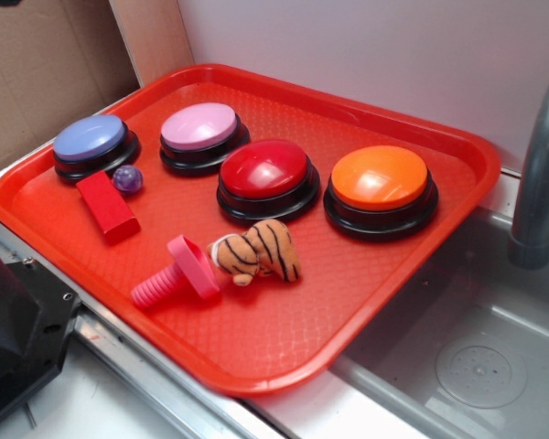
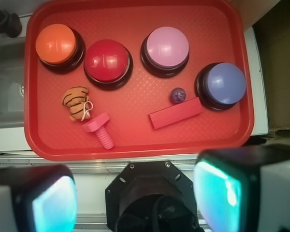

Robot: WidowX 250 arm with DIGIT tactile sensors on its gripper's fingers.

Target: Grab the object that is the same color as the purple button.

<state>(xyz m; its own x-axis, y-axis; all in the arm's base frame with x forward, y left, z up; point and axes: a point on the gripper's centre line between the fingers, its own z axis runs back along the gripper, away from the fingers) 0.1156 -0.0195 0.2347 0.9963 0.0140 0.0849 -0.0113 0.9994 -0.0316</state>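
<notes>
A small shiny purple ball (image 1: pixel 127 178) (image 2: pixel 178 95) lies on the red tray (image 1: pixel 284 329) (image 2: pixel 135 145), beside a red block (image 1: pixel 107 207) (image 2: pixel 176 113) and just in front of the purple button (image 1: pixel 92 142) (image 2: pixel 224 85). My gripper (image 2: pixel 135 198) hangs high above the tray's near edge, over the robot's black base, well back from the ball. Its two fingers stand wide apart with nothing between them. The exterior view does not show the gripper.
On the tray also stand a pink button (image 1: pixel 201 131) (image 2: pixel 166 48), a red button (image 1: pixel 266 174) (image 2: pixel 107 60) and an orange button (image 1: pixel 381 185) (image 2: pixel 58 44). A pink plastic screw (image 1: pixel 178 272) (image 2: pixel 101 128) and a toy tiger (image 1: pixel 254 251) (image 2: pixel 77 102) lie near. A sink (image 1: pixel 467 366) with a grey tap (image 1: pixel 540 174) adjoins.
</notes>
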